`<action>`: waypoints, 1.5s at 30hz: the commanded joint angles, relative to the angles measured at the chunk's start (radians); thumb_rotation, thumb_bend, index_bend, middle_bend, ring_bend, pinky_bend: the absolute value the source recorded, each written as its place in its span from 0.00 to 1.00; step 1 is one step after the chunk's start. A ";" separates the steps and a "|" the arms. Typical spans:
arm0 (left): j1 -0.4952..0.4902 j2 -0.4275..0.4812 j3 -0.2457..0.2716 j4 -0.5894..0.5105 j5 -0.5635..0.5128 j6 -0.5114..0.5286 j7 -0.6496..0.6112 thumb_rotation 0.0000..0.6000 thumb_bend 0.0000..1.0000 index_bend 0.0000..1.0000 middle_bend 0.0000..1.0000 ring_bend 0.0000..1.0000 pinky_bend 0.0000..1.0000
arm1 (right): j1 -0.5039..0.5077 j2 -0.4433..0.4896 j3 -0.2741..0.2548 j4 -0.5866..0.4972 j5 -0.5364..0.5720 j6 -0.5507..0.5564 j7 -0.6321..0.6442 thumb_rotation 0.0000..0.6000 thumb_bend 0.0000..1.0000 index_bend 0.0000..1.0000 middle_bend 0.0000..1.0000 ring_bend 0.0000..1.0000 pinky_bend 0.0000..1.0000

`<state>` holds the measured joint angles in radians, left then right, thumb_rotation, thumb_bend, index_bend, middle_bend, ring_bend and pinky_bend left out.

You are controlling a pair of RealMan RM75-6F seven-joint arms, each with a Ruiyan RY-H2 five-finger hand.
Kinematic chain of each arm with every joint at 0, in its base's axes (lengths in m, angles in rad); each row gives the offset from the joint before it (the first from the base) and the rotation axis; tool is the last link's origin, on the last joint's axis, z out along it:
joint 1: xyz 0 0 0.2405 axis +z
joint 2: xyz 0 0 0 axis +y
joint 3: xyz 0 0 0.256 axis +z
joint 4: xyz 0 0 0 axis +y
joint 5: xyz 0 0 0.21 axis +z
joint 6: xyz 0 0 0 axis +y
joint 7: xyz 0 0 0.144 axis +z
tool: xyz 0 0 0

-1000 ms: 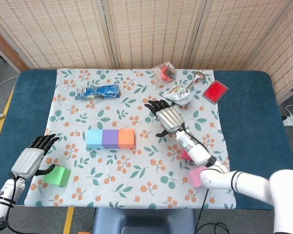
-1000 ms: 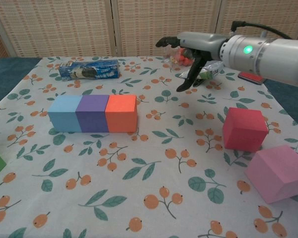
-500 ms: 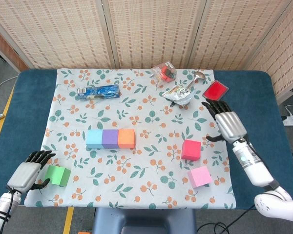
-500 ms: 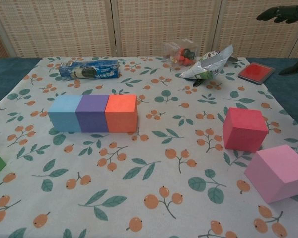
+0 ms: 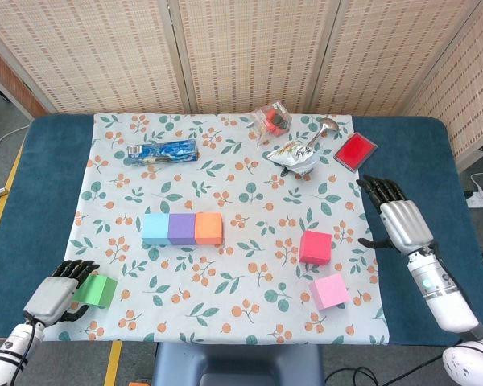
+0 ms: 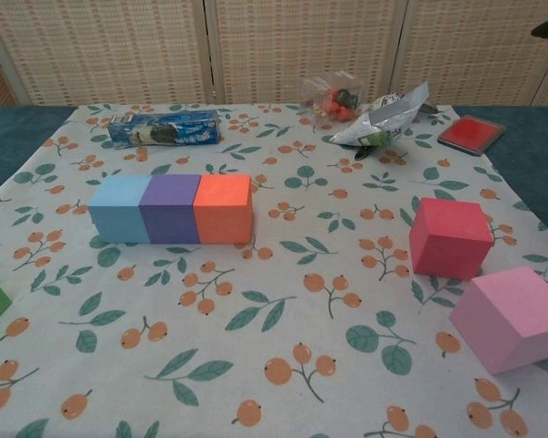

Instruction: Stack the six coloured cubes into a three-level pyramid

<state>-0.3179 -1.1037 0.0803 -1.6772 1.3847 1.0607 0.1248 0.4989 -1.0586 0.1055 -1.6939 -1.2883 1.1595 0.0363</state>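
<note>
Since three foam cubes, the light blue cube (image 5: 154,228), the purple cube (image 5: 181,228) and the orange cube (image 5: 208,227), are set touching in a row near the middle of the floral tablecloth (image 5: 225,153), the pyramid's bottom level can be judged laid. Its long axis runs left to right across the table, with flat tops offered for a second level. The red foam cube (image 5: 315,247) and the pink foam cube (image 5: 329,291) are kept apart to the right, the pink one turned slightly askew. The green foam cube (image 5: 96,290) lies at the cloth's near-left corner, just beside the left hand (image 5: 55,293), whose open fingers and thumb reach around it. The right hand (image 5: 398,219) is held off the cloth's right edge, fingers spread, empty.
</note>
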 commanded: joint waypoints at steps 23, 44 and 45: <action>-0.149 0.054 -0.239 -0.090 -0.083 -0.028 -0.160 1.00 0.32 0.41 0.43 0.39 0.34 | -0.058 -0.001 0.022 -0.005 -0.029 0.031 0.034 1.00 0.00 0.00 0.00 0.00 0.00; -0.595 -0.024 -0.307 -0.157 -0.861 -0.203 0.286 1.00 0.32 0.29 0.35 0.33 0.36 | -0.106 0.006 0.030 0.005 -0.028 0.043 0.058 1.00 0.00 0.00 0.00 0.00 0.00; -0.603 -0.031 -0.305 -0.160 -0.874 -0.190 0.295 1.00 0.32 0.29 0.35 0.33 0.36 | -0.107 0.005 0.030 0.007 -0.028 0.043 0.061 1.00 0.00 0.00 0.00 0.00 0.00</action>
<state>-0.8786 -1.1092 -0.2336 -1.8263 0.5605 0.8458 0.3763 0.3926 -1.0530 0.1355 -1.6871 -1.3162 1.2022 0.0966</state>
